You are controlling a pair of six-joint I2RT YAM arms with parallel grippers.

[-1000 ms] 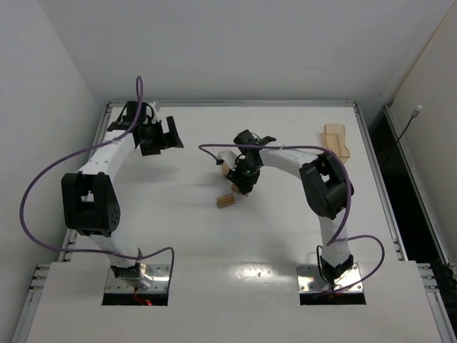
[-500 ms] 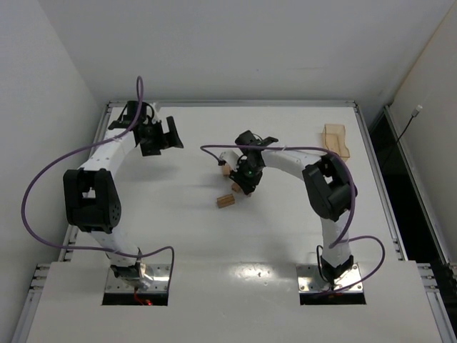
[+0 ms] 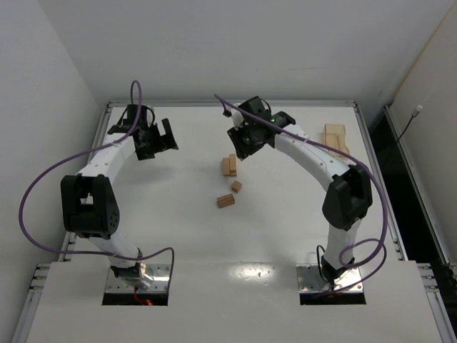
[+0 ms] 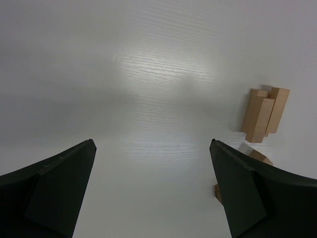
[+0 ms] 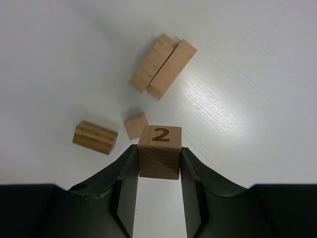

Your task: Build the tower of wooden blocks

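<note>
A wood block, a cube (image 5: pixel 159 144) marked "2", hangs well above the table with my right gripper (image 5: pixel 159 154) shut on it. Below lie two longer wood bars (image 5: pixel 162 68) side by side, a small cube (image 5: pixel 135 125) and a short grooved block (image 5: pixel 95 137). From above, the bars (image 3: pixel 228 165), the small cube (image 3: pixel 235 186) and the short block (image 3: pixel 226 201) lie mid-table, with my right gripper (image 3: pixel 244 141) just beyond them. My left gripper (image 3: pixel 157 138) stands open at the far left, nothing between its fingers (image 4: pixel 59 183). No tower stands.
A translucent tan tray (image 3: pixel 335 139) sits at the far right of the table. In the left wrist view the bars (image 4: pixel 265 115) show at the right, past the right finger. White walls border the table on the left and at the back.
My right gripper closed on the "2" cube among the blocks and lifted it up and toward the far side. The left arm has barely shifted.
</note>
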